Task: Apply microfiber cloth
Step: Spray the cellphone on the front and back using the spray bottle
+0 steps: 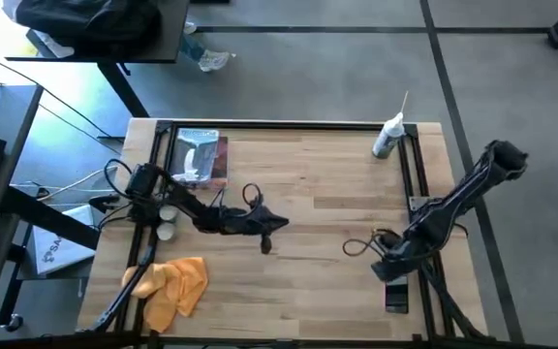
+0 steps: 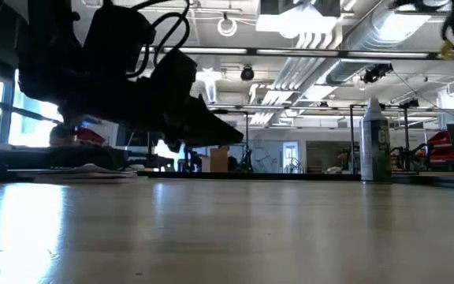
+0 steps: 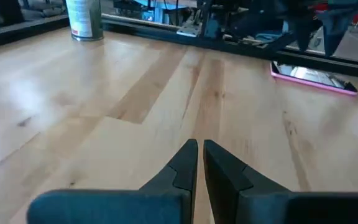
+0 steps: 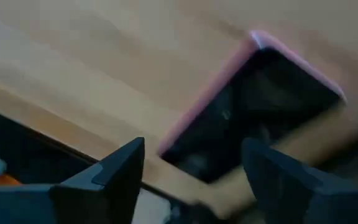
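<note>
We see an orange-yellow microfiber cloth (image 1: 175, 287), a pale wood-grain bench (image 1: 308, 194), a pink-edged black phone (image 4: 253, 112), and a white spray bottle (image 1: 387, 137).

Table as I read it: soft orange-yellow microfiber cloth (image 1: 175, 288) at the near left corner. Silvery packet with a brown edge (image 1: 201, 156) far left. White spray bottle (image 1: 387, 137) far right. Pink-edged black phone (image 1: 396, 295), probably flat, near right under the right gripper (image 1: 384, 270).

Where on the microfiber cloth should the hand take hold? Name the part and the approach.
Grip a raised fold near the middle of the microfiber cloth, coming straight down from above. It lies crumpled in floppy ridges at the table's near-left corner, so a ridge likely pinches easily. The shut left hand is closest.
</note>
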Robot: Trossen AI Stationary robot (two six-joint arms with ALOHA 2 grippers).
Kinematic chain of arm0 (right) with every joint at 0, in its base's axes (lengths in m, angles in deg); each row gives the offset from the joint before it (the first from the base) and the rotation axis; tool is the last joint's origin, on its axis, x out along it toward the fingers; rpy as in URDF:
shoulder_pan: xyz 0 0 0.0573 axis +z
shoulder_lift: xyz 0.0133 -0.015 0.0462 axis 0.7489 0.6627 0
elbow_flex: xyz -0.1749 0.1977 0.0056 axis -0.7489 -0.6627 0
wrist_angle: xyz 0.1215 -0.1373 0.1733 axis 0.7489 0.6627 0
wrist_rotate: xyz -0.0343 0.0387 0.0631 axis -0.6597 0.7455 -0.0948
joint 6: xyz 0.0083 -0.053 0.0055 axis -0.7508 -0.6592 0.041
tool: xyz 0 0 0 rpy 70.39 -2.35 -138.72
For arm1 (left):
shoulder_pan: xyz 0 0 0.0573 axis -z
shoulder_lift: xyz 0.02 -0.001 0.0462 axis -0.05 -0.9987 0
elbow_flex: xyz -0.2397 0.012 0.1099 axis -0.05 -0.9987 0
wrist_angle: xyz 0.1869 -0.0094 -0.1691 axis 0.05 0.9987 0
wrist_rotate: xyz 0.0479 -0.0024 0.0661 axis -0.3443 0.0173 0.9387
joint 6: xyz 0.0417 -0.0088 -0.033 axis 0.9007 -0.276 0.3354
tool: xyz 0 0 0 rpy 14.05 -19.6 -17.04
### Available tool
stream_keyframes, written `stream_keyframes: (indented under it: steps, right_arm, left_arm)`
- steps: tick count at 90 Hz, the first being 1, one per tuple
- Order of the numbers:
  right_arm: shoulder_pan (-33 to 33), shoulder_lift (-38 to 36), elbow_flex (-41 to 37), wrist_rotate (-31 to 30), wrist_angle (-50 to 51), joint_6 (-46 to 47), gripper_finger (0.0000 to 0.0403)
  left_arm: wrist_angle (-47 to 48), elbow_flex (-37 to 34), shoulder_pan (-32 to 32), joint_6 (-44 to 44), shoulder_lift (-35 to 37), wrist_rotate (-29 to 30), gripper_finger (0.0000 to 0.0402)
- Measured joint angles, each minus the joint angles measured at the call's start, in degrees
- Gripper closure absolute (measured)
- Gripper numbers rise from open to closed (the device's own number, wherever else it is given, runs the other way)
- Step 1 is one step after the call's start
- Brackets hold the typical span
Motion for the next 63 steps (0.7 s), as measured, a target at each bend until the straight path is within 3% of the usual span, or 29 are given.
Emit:
stream_keyframes:
  steps: [36, 63]
  right_arm:
    - [5.0, 7.3, 0.0, 2.6, -1.3, 5.8, 0.0389]
    - [2.2, 14.9, 0.3, 2.5, -2.2, -1.6, 0.0402]
  left_arm:
    - [0.3, 1.9, 0.3, 0.9, -2.2, -1.2, 0.0392]
    - [0.4, 1.9, 0.7, 2.8, -2.2, -4.0, 0.0392]
